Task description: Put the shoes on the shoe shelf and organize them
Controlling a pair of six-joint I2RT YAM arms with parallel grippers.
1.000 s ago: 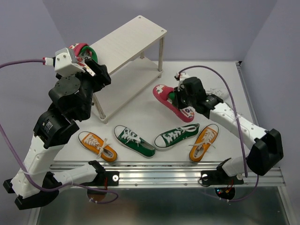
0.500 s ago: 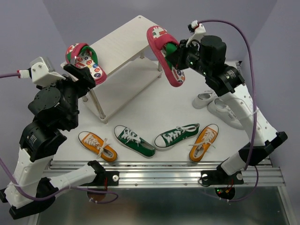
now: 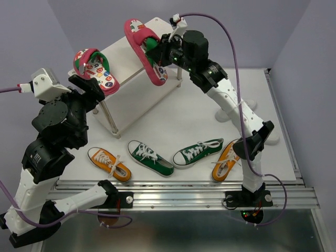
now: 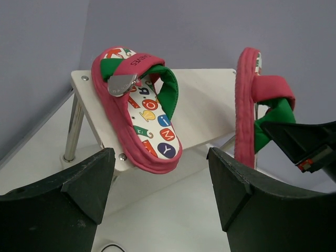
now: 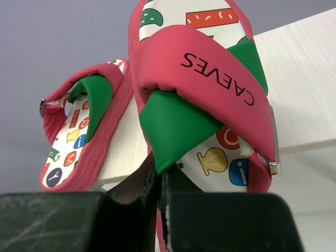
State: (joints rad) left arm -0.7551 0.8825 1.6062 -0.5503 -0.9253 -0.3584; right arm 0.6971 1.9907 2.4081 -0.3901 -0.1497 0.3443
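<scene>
The cream-white shoe shelf (image 3: 131, 47) stands at the back. One pink-red flip-flop (image 3: 95, 69) lies on the left end of its top board, overhanging the edge. My right gripper (image 3: 160, 52) is shut on the green strap of the second flip-flop (image 3: 143, 48) and holds it tilted over the top board. In the right wrist view the held flip-flop (image 5: 210, 68) fills the frame above my gripper (image 5: 164, 194). My left gripper (image 4: 160, 194) is open and empty, just in front of the shelved flip-flop (image 4: 142, 113).
Two orange sneakers (image 3: 108, 164) (image 3: 229, 159) and two green sneakers (image 3: 150, 157) (image 3: 198, 151) lie in a row near the table's front edge. White sneakers (image 3: 229, 113) lie at the right, partly hidden by my right arm. The shelf's lower board (image 3: 139, 94) is bare.
My right arm has lifted the second flip-flop from the table up and left to over the shelf top. My left gripper has drawn back from the first flip-flop.
</scene>
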